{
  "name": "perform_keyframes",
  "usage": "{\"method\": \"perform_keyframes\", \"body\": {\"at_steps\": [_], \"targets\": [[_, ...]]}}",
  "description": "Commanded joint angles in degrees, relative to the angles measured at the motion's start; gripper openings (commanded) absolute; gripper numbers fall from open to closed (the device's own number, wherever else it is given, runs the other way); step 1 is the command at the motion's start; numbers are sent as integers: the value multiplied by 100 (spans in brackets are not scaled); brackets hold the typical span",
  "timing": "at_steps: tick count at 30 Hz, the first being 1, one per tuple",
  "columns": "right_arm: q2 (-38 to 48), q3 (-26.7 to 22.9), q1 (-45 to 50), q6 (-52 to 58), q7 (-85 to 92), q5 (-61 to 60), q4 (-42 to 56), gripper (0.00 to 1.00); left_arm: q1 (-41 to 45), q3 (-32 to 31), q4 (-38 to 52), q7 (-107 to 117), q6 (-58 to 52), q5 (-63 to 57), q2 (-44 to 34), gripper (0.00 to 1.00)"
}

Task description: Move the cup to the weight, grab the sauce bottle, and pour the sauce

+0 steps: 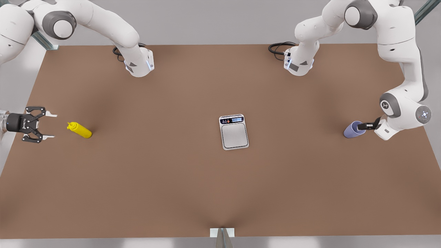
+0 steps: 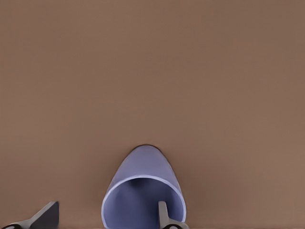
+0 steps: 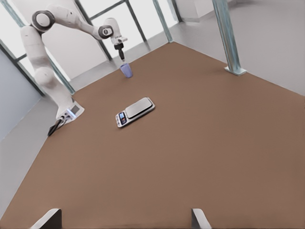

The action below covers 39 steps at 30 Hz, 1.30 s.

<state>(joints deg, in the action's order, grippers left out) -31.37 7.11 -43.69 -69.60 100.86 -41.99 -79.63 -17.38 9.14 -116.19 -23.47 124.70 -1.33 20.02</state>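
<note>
The left gripper [image 1: 362,126], jaws apart astride the cup's [image 1: 352,130] rim, must clamp before carrying it to the scale [image 1: 234,132]; the right gripper [image 1: 48,125] waits open-jawed near the sauce bottle [image 1: 80,130].

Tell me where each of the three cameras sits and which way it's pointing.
Front view: overhead, looking down on the table; both arms show.
Left wrist view: on the left gripper, looking into the cup; one finger inside its rim.
Right wrist view: on the open right gripper, facing across the table to the weight.
Shared: cup and weight appear in the front and right wrist views.
</note>
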Motion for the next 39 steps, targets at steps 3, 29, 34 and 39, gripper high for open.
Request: {"method": "perform_keyframes", "body": {"at_steps": [3, 29, 34, 39], "targets": [[-185, 1, -237, -1, 118, -63, 26, 100, 6, 0, 0, 0, 90, 1, 160, 100], [-1890, 1, -887, -177, 2623, -274, 105, 100, 68, -35, 158, 44, 107, -8, 573, 21], [-1986, -8, -1010, -177, 3106, -204, 105, 100, 226, -35, 167, 53, 90, -8, 485, 21], [-2031, -8, -1177, -142, 3370, 16, 97, 100, 331, -44, 158, 70, 55, -8, 257, 21]]}}
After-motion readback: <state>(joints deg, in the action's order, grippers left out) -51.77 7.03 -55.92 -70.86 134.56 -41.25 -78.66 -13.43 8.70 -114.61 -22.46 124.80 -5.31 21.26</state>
